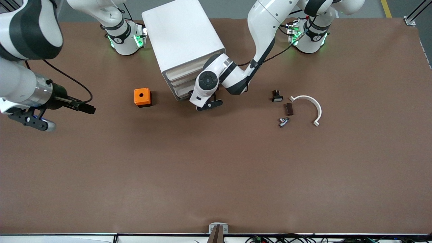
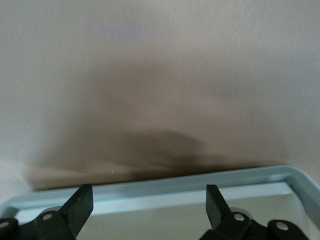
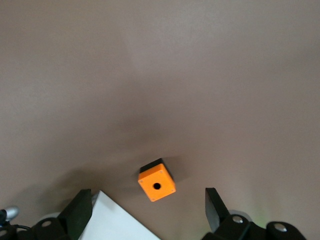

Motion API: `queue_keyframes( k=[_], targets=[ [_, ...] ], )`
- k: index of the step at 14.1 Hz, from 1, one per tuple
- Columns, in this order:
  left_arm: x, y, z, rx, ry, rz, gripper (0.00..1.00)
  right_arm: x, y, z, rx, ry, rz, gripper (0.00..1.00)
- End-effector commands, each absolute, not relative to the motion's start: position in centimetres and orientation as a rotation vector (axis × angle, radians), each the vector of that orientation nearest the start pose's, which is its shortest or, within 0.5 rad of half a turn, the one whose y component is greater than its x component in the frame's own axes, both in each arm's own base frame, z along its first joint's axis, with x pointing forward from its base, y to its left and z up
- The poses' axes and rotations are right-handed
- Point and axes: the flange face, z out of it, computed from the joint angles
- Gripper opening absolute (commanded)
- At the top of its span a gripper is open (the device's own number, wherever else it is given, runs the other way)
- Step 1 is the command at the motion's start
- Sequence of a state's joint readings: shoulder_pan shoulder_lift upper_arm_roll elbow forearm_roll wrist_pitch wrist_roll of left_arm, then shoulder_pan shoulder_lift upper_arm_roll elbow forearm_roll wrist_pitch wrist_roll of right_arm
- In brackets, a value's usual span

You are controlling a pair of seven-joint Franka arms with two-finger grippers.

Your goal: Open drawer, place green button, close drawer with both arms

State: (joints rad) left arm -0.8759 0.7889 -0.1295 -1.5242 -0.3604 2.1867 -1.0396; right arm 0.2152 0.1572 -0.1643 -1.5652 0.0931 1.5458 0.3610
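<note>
Both claws spread wide, empty: left claw (image 2: pixel 149 206) at drawer (image 2: pixel 165 187) rim, contact unclear; right claw (image 3: pixel 148 206) aloft.

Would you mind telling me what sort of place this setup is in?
Probably a robotics lab or test bench: two white arms bolted along a brown-covered table, a white drawer cabinet set between them, and small parts laid out, like an orange box.

Robot lab: two arms (image 1: pixel 260 30), brown-covered table (image 1: pixel 216 175).
</note>
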Motion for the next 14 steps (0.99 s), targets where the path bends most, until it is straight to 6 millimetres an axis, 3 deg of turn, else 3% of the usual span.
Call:
queue_keyframes(
  k=[1, 4, 6, 9, 10, 12, 14],
  targets=[
    [35.4, -59.1, 19.0, -3.107, -0.507, 0.648, 0.99, 58.6, 2.6, 54.1, -3.071, 0.32, 0.283, 1.0],
    [34.9, -59.4, 19.0, -3.092, -0.549, 0.66, 0.99, 58.8, -1.3, 54.3, -3.081, 0.143, 0.265, 1.0],
    [36.2, -58.9, 19.3, -3.096, -0.586, 0.651, 1.0, 58.8, -2.9, 54.4, -3.097, 0.089, 0.262, 1.0],
    [41.6, -56.4, 20.8, -3.121, -0.702, 0.612, 1.0, 58.9, -3.8, 55.3, -3.119, 0.093, 0.232, 1.0],
    [43.6, -54.9, 21.0, -3.116, -0.753, 0.599, 1.0, 58.9, -4.0, 55.6, -3.138, 0.058, 0.228, 1.0],
    [48.4, -50.6, 23.3, -3.099, -0.844, 0.585, 1.0, 58.9, -4.3, 55.6, -3.146, 0.038, 0.229, 1.0],
    [52.5, -46.6, 26.9, -3.116, -0.882, 0.458, 1.0, 58.8, -4.9, 55.6, -3.144, 0.053, 0.241, 1.0]
  ],
)
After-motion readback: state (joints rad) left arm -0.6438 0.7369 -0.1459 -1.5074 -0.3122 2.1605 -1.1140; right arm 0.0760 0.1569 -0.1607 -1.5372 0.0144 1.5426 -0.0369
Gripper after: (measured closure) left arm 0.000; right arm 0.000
